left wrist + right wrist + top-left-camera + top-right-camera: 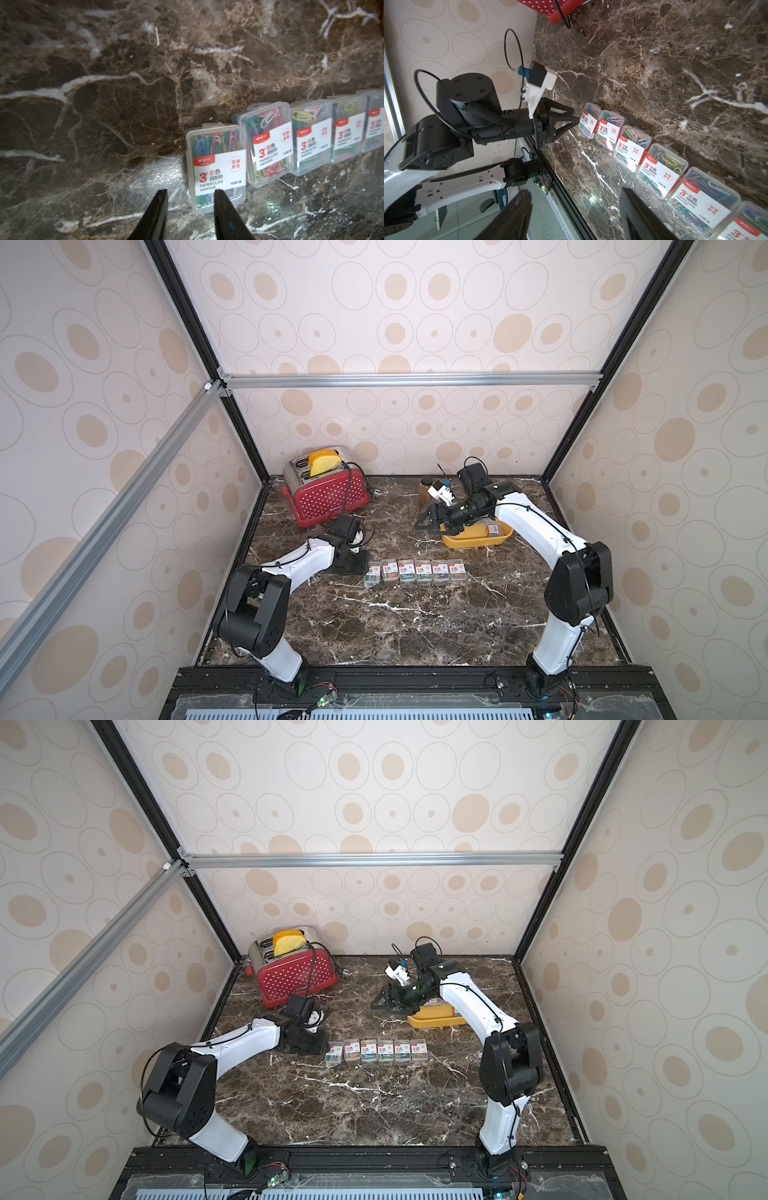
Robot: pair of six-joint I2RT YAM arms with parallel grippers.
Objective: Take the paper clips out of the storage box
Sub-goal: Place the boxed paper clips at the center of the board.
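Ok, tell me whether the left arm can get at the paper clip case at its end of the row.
Probably yes. The left gripper is right at that end case, jaws apart, with only tabletop on its outer side; the neighbouring case sits close on the other.

Marble table point(415, 626), paper clips point(415, 570), storage box point(473, 542), toaster point(328, 497)
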